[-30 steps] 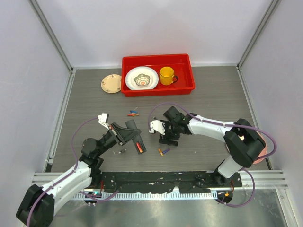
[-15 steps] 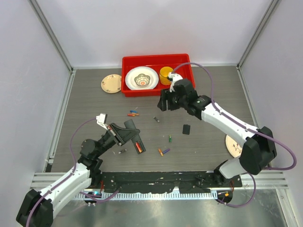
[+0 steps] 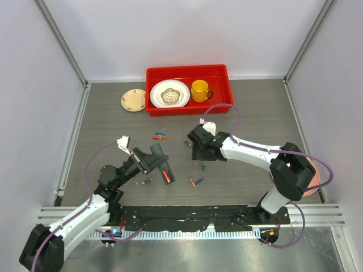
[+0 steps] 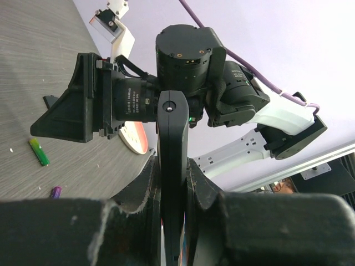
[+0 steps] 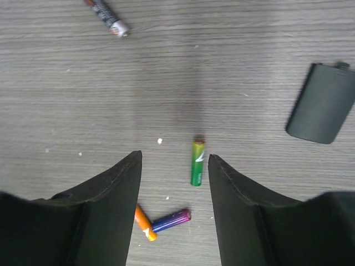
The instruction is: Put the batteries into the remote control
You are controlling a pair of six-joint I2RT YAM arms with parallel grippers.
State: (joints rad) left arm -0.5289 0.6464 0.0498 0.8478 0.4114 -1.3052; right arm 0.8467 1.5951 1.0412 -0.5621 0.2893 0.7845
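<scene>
Above green battery [image 5: 197, 161], right tool [image 5: 175, 160] hangs spread.

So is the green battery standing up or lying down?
Lying down. The green battery rests flat on the table, its whole length showing in the right wrist view.

Batteries [image 5: 197, 162] in right wrist view: 4. Black cover [image 5: 323, 104]: 1; remote control [image 4: 172, 160]: 1.
</scene>
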